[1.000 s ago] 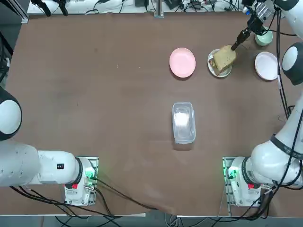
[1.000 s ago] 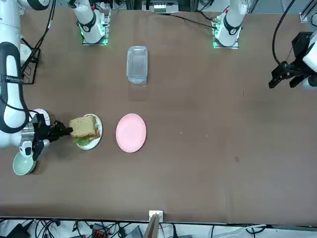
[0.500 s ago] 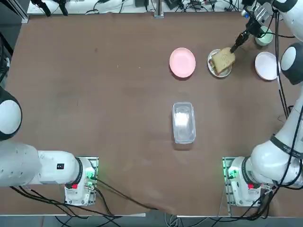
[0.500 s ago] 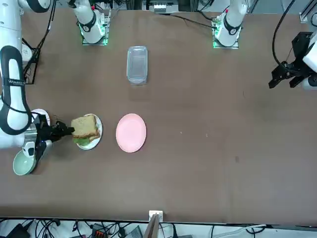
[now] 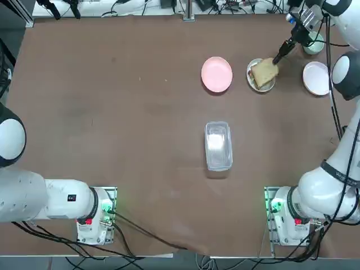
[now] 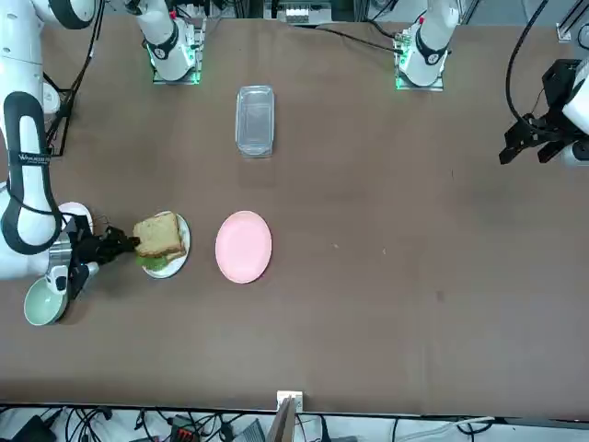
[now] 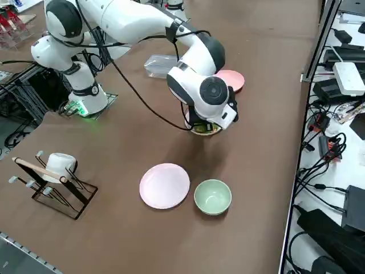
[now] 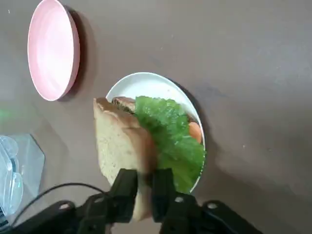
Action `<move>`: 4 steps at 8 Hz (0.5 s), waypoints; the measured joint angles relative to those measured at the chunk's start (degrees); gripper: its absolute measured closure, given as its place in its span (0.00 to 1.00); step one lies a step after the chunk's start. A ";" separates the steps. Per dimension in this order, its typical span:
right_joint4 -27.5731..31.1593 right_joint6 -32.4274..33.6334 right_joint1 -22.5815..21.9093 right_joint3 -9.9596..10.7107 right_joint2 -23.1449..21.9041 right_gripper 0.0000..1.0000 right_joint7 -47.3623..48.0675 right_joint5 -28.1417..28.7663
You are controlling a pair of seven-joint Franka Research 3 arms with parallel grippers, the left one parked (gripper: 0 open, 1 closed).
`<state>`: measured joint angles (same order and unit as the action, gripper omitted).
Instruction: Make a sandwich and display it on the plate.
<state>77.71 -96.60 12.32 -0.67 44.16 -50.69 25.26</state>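
1. One toasted sandwich (image 5: 264,74) sits on the small round white plate (image 6: 182,261), its upper bread slice (image 8: 119,141) tilted and well off line with the filling
2. The right gripper (image 8: 145,195) is right at that slice, with a bread edge showing between its two sides; whether it is pinching the bread or standing loose around it, I cannot tell from here
3. Ruffled green lettuce (image 8: 168,139) lies uncovered beside the slice, and a round orange piece (image 8: 195,131) peeks out near the plate's rim
4. A pink round plate (image 5: 216,74) lies near the sandwich, on one side; a second white plate (image 5: 316,78) lies on the other, near a pale-green bowl (image 7: 213,197)
5. A clear plastic container (image 5: 218,146) rests closer to the robot's bases, and a dark rack (image 7: 65,197) holds a white mug (image 7: 59,165)
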 joint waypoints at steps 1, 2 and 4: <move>-0.67 0.00 0.02 0.00 0.27 0.51 0.00 0.00; -1.14 0.01 0.06 0.00 0.38 0.47 0.00 0.00; -1.70 0.02 0.12 0.00 0.43 0.20 0.00 0.00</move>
<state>76.01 -96.58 12.44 -0.67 44.59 -50.69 25.26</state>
